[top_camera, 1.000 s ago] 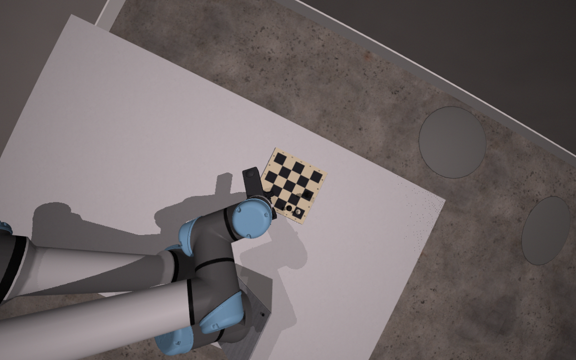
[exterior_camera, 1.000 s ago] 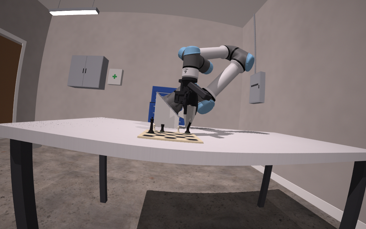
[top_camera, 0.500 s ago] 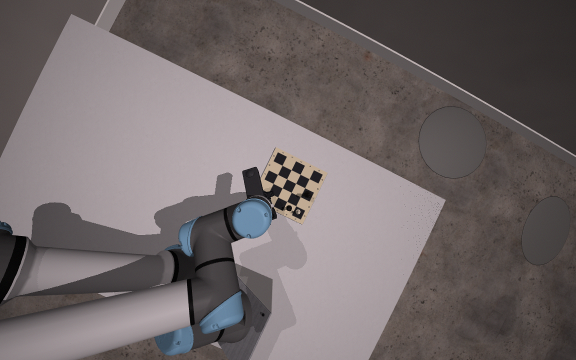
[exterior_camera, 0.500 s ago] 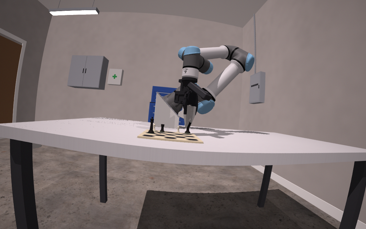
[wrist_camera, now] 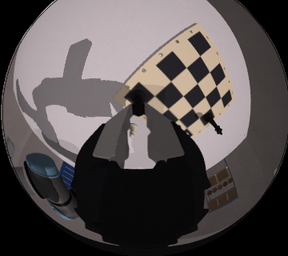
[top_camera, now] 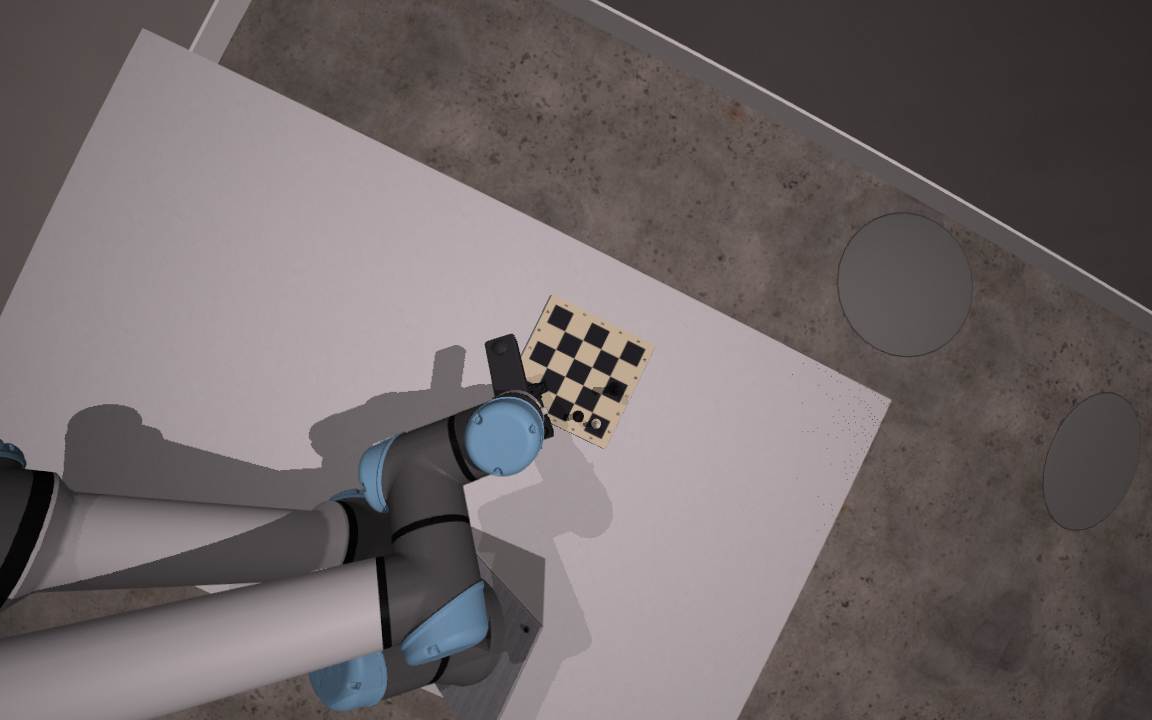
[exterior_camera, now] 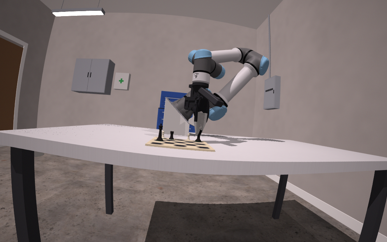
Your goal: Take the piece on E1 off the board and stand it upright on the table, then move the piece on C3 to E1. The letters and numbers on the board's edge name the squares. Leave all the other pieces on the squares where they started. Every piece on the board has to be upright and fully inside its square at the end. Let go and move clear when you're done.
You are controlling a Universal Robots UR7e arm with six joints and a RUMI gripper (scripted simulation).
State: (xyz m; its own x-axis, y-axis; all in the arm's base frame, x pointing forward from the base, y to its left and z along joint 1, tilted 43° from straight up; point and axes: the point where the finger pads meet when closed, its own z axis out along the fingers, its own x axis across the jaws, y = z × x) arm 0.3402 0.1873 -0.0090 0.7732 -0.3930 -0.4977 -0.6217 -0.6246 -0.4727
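Note:
My gripper (exterior_camera: 199, 131) is shut on a slim black piece (wrist_camera: 138, 103) and holds it upright over the dark corner square at the E end of the chessboard (top_camera: 586, 367). In the exterior view the piece's base (exterior_camera: 198, 139) is at the board's surface; I cannot tell if it rests there. A small white piece (wrist_camera: 133, 129) stands upright between my fingers in the wrist view, apparently on the table just off the board's near edge. It also shows in the exterior view (exterior_camera: 188, 135). My arm hides it in the top view.
A tall black king (exterior_camera: 159, 132), a black rook (exterior_camera: 171, 134) and a small white piece (top_camera: 596, 422) stand on the board's far end from my gripper. The board lies near the table's edge.

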